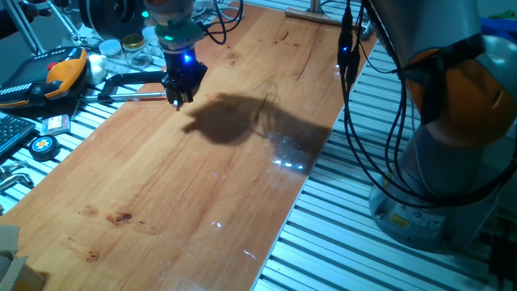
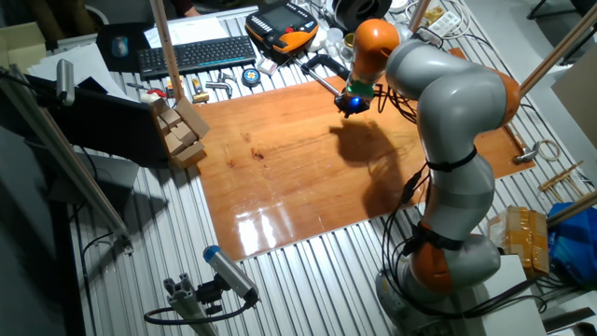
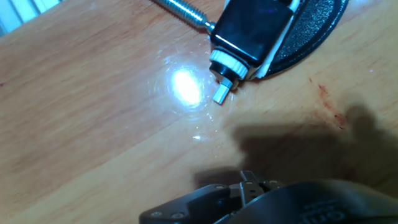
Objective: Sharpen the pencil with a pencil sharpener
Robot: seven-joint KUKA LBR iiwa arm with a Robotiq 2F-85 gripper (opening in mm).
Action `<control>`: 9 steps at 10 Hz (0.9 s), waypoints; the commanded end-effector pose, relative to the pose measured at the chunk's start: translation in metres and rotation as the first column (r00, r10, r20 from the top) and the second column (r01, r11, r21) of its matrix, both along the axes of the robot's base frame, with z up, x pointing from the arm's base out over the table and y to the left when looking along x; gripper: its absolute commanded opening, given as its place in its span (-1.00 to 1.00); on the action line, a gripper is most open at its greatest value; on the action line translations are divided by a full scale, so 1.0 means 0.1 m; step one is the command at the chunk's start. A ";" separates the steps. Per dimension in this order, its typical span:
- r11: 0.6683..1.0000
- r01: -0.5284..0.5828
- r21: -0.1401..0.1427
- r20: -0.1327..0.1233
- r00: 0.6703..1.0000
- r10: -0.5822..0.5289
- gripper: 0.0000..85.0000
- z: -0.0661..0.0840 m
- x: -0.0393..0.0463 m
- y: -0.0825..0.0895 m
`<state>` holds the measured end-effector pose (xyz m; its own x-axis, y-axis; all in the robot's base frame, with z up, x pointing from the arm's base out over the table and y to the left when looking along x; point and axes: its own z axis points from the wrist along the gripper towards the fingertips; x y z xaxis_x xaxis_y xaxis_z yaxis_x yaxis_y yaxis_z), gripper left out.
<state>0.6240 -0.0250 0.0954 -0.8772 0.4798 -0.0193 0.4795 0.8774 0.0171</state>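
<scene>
Claw: the gripper (image 1: 179,99) hangs low over the far edge of the wooden board (image 1: 202,178), fingers pointing down, a blue light glowing on its body just above them.
Claw opening: shut; in both fixed views the fingers read as one dark cluster, and the hand view shows only a sliver of dark metal fingertips (image 3: 249,185) at its lower edge. Nothing is seen between them.
Claw shadow: a dark patch lies on the board just to the near side of the claw, toward the middle of the wood.
Directly ahead of the claw: the pencil sharpener (image 3: 252,31), a small black rounded body with a white collar and a short pale stub at its end, rests on the board; the stub points toward the claw and stays apart from the fingertips.
Behind the sharpener: a threaded metal rod (image 3: 183,11) runs out of its far side, and a black curved plate (image 3: 314,28) sits under and beside the body.
Clamp arm: a black bar (image 1: 133,78) reaches away from the claw over the board's edge, beside a thin metal rod.
Farther out: an orange-and-black tool (image 1: 56,73), a keyboard (image 2: 191,54) and a small tape measure (image 1: 42,145) lie off the board on the slatted table (image 1: 388,259).
Arm: the grey and orange robot arm (image 2: 448,103) arches over the board's other side.
</scene>
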 end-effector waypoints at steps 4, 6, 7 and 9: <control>1.000 0.022 0.005 0.016 1.000 -0.022 -1.00 -0.07 0.062 -0.02; 0.999 0.050 -0.008 0.023 0.998 -0.050 -1.00 -0.16 0.124 -0.04; 0.998 0.061 -0.001 0.023 0.998 -0.061 -1.00 -0.17 0.136 -0.04; 0.996 0.091 0.011 0.018 0.996 -0.091 -1.00 -0.19 0.182 -0.06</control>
<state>0.6426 -0.0317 0.0760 -0.8264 0.5622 -0.0302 0.5613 0.8269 0.0352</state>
